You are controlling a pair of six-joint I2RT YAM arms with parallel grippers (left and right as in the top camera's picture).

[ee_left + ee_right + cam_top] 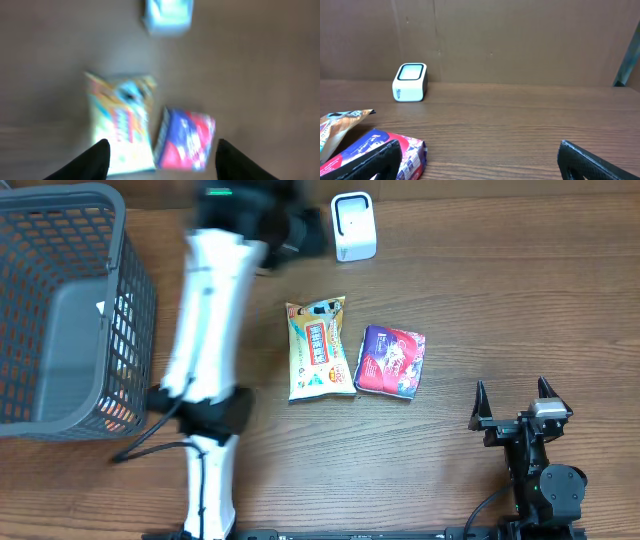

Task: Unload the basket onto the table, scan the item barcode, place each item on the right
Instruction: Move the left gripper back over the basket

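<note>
Yellow plastic snack packet (317, 348) is lying flat near the middle of the brown wooden table (480, 300). A purple-and-red plastic packet (391, 360) is lying just beside it on its right. The pictures are not showing which of the two is meant for scanning, and no barcode is showing on either.

A white box-shaped barcode scanner (354, 225) is standing at the far edge of the table, well apart from both packets, with its window facing upward and forward. Nothing is being held in front of it.

The left pincer (161, 157) is hanging above the two packets, looking down on them. Its two dark fingers are standing spread, with nothing between them. The white left arm (210, 330) is appearing smeared in the overhead view, and the left wrist view is also blurring.

The right pincer (512, 395) is sitting low at the near right of the table, spread wide and empty, apart from the packets.

A grey plastic mesh basket (130, 320) is standing at the far left; something orange is showing through its wall.

Judging from this, the task is already under way. No packet is lifted and nothing is being scanned. Grasping a packet, carrying it to the scanner and turning its barcode toward the window are all remaining.
</note>
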